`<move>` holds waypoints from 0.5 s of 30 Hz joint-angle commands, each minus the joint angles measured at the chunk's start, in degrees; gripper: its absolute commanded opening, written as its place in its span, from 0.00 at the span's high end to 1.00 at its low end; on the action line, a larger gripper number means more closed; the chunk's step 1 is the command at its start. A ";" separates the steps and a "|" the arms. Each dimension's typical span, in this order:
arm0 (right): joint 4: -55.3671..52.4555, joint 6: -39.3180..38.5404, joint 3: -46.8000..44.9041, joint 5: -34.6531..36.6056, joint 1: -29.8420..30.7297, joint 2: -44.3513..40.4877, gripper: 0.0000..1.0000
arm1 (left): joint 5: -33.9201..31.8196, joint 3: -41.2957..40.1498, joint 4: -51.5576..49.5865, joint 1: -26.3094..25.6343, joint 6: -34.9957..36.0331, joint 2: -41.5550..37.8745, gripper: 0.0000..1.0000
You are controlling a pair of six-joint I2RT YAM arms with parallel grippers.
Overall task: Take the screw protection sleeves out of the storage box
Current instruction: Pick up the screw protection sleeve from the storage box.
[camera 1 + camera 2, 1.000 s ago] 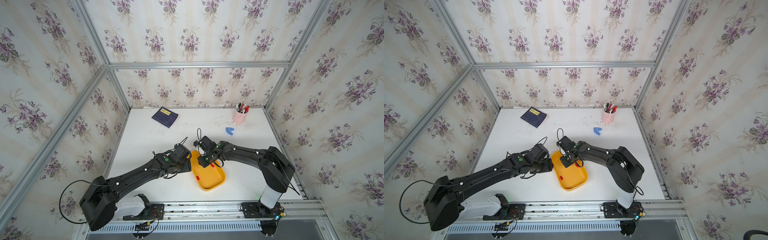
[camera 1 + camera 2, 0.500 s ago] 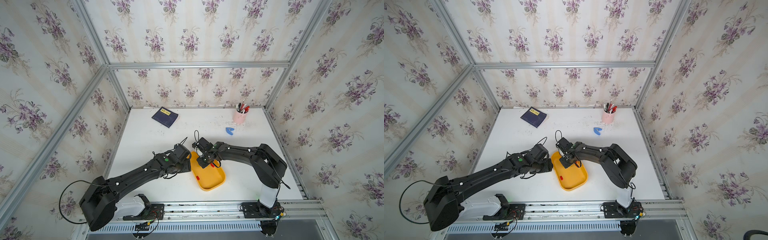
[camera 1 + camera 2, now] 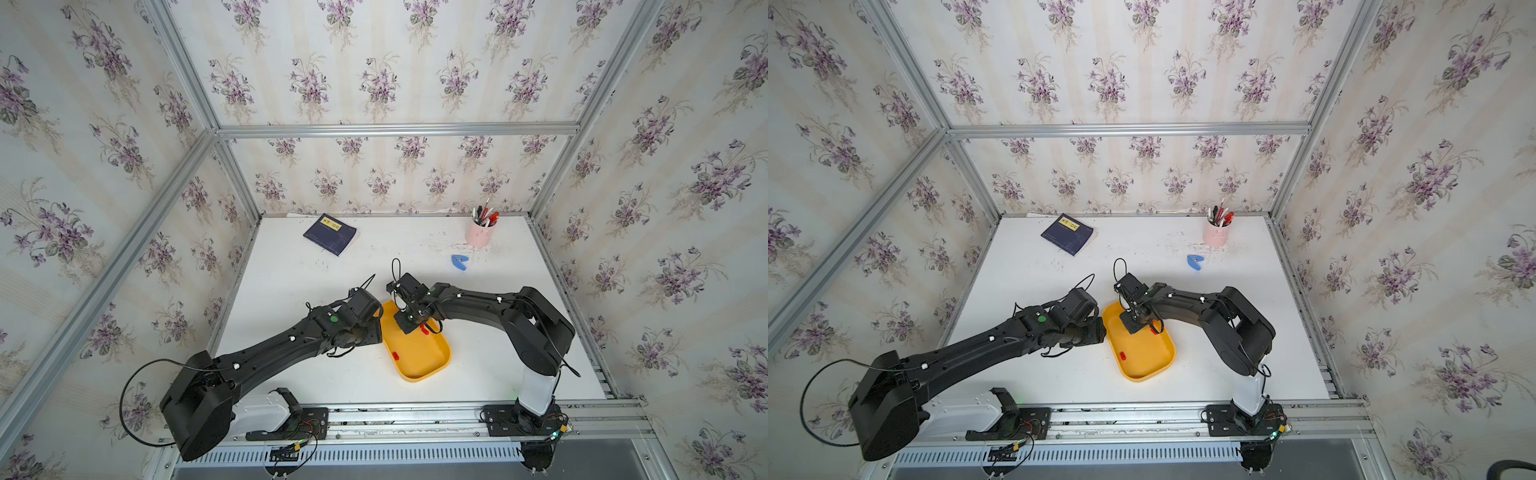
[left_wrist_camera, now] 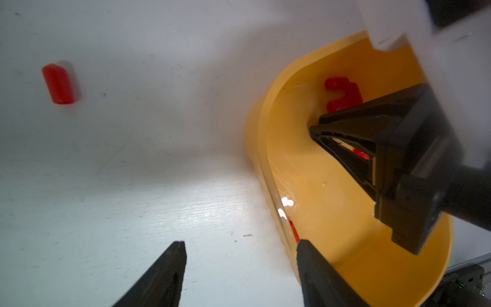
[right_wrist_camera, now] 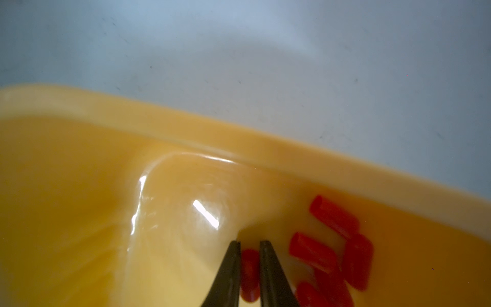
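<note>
Right wrist view puts the right pincer [image 5: 249, 243] low inside the tray [image 5: 186, 127]. Its two black fingertips are closed on either side of one small red tube: the pinched sleeve [image 5: 249, 268] sits squarely between them, touching both. Just beside that grip, on the tray floor by the wall, lies a cluster of sleeves [image 5: 313, 251], several together and apart from the fingertips.

In both top views the tray rests on the near middle of the white table [image 3: 291, 270]. The right pincer is at the tray's far end, with the cluster just to its right. A lone sleeve [image 3: 395, 355] lies nearer the camera by the tray's left wall, well apart from the right pincer.

Left wrist view shows the left pincer [image 4: 240, 255] open — one fingertip over the bare table, the other at the tray's left rim, just beside the lone sleeve. Whether either fingertip touches the wall cannot be told. A stray sleeve [image 4: 59, 82] lies on the table outside the tray — well apart from both fingertips.
</note>
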 commanded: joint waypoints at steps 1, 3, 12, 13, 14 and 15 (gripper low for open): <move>-0.53 2.54 -0.08 -2.16 -0.72 -2.75 0.82 | -1.10 0.47 -1.05 0.00 0.49 0.11 0.29; -0.34 3.48 -0.28 -3.31 -1.34 -5.28 0.82 | -1.12 0.45 -1.15 -0.01 0.59 0.13 0.29; -2.35 8.49 -5.25 -6.80 -9.18 -18.86 0.82 | -1.04 0.81 -1.16 -0.01 0.93 0.50 0.29; -2.96 8.88 -6.40 -6.66 -10.70 -20.65 0.82 | -0.96 0.89 -1.17 -0.01 0.98 0.50 0.29; -3.52 8.98 -7.68 -6.78 -12.50 -22.23 0.82 | -0.95 0.93 -1.17 -0.01 1.13 0.58 0.29; -4.10 8.88 -8.77 -6.72 -14.17 -23.76 0.82 | -0.87 1.11 -1.15 -0.01 1.26 0.71 0.29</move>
